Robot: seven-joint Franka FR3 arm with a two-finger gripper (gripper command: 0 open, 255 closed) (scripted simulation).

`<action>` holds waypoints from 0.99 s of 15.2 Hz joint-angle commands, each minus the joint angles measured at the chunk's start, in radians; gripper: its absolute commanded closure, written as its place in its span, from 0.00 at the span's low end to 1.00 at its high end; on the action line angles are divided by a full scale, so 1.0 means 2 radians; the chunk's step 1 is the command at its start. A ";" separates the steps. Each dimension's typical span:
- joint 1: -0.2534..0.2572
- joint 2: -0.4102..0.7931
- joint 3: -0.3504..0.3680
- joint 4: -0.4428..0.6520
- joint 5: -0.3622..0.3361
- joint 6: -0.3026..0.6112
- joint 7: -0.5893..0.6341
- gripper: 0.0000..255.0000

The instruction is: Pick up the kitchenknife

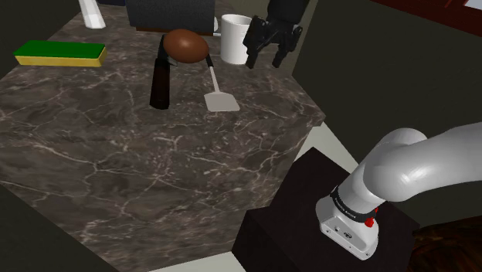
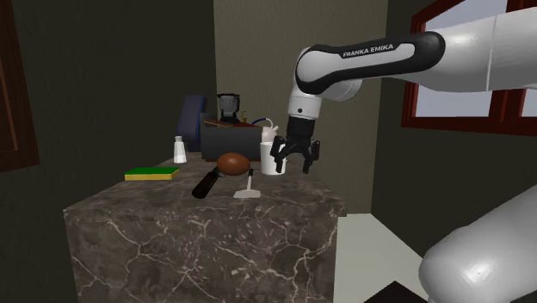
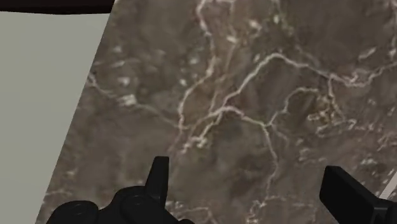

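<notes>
The kitchen knife (image 1: 161, 83) is a long dark piece lying on the marble counter (image 1: 139, 162), its far end tucked by a brown oval thing (image 1: 186, 45). The second exterior view shows the knife (image 2: 205, 183) in front of that brown oval (image 2: 232, 163). My gripper (image 1: 266, 57) hangs open above the counter's far corner, next to a white mug (image 1: 234, 37) and well off to the shoulder view's right of the knife. From the second exterior view the gripper (image 2: 294, 160) points down. In the wrist view the gripper (image 3: 251, 191) has only bare marble between its spread fingers.
A pale spatula (image 1: 217, 91) lies between knife and gripper. A green and yellow sponge (image 1: 60, 52) sits at the shoulder view's left, a white shaker (image 1: 91, 14) and a dark box (image 1: 170, 14) at the back. The counter edge (image 3: 95, 83) falls off near the gripper.
</notes>
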State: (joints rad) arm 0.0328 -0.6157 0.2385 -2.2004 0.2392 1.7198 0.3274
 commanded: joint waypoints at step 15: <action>-0.018 0.235 0.131 0.221 0.023 0.084 0.306 0.00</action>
State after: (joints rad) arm -0.0026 -0.1892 0.4845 -1.8066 0.2994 1.8827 0.8911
